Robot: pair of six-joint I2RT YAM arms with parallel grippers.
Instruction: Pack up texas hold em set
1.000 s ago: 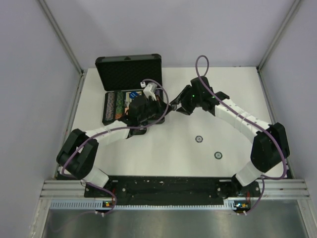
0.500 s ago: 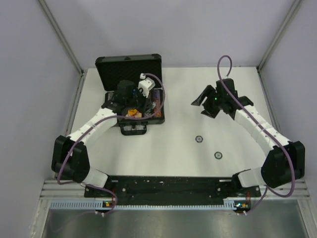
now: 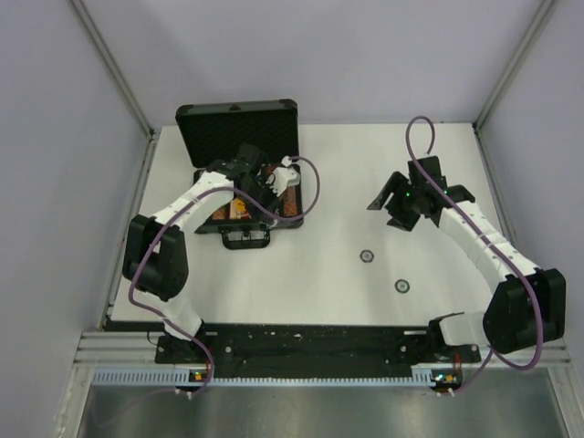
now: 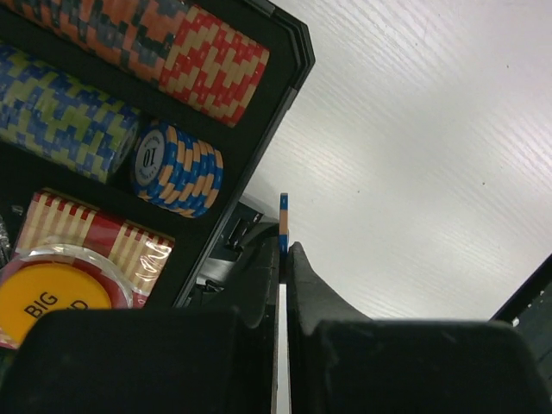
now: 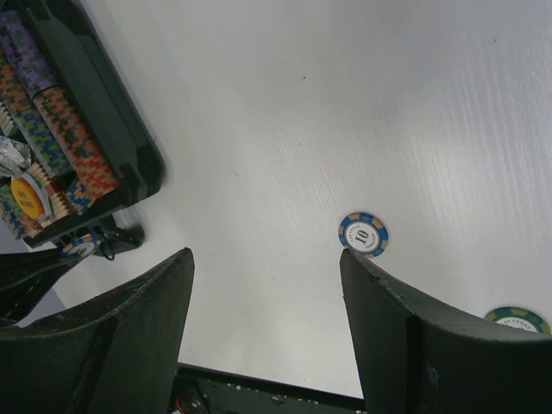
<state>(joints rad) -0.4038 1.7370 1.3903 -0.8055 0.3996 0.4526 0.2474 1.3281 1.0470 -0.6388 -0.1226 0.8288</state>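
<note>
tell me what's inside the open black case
Inside the case: rows of multicoloured chips, a short blue stack marked 10, a red-striped deck and an orange disc reading BIG. The left arm covers the rest in the top view, but the wrist views also show a clear plastic-wrapped item.

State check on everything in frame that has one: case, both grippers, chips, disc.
briefcase: open, lid raised
left gripper: shut on blue-edged chip
blue-edged chip: pinched on edge, not yet in a row
right gripper: open, empty
blue 10 chip: loose, flat on table
green chip: loose, flat on table
chip rows: seated in briefcase
orange disc: in briefcase
</note>
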